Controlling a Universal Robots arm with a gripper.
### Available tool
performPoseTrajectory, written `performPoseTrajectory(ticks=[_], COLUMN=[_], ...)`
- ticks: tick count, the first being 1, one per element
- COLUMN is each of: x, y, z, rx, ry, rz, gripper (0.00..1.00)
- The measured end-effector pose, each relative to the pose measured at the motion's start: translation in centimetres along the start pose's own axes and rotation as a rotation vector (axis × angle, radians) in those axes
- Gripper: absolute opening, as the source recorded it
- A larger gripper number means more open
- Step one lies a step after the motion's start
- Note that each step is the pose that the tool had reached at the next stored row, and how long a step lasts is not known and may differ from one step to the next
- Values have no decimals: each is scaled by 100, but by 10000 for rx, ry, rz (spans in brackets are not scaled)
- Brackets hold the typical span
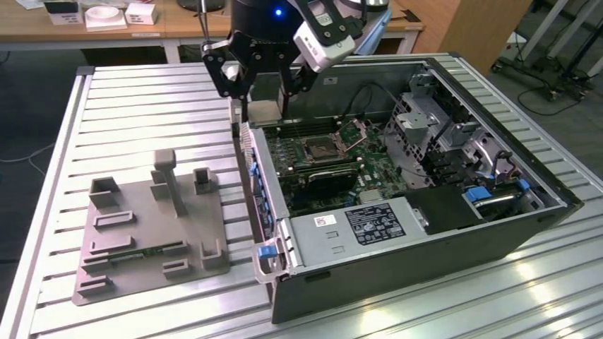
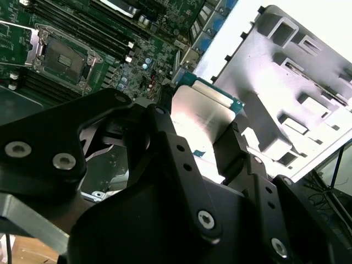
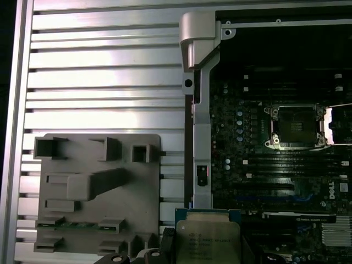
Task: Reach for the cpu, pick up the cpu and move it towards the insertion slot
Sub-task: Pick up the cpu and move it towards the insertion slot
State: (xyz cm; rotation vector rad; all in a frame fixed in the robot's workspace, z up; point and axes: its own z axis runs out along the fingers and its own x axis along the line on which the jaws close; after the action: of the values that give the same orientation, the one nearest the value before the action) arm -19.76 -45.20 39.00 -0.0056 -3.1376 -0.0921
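Exterior view: the black gripper [image 1: 265, 99] hangs above the left wall of the open computer case [image 1: 527, 169], and its fingers pinch the cpu [image 1: 265, 110] between them. The cpu is up in the air, off the grey plastic fixture [image 1: 151, 233] and well apart from the insertion slot [image 1: 323, 147]. In the second wrist view the cpu [image 2: 199, 118] is a flat, shiny, silvery square with a thin green edge. The insertion slot [image 2: 61, 56] is a square metal frame with a dark middle on the green motherboard [image 2: 137, 60]. The ribbed metal table [image 1: 141, 106] is pale and shiny.
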Motion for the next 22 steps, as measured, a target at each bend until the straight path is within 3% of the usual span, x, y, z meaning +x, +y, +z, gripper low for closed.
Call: performPoseTrajectory(ticks=[22], x=[-65], y=[0], z=[0], rx=[0], ry=[0], rz=[0], gripper=[55])
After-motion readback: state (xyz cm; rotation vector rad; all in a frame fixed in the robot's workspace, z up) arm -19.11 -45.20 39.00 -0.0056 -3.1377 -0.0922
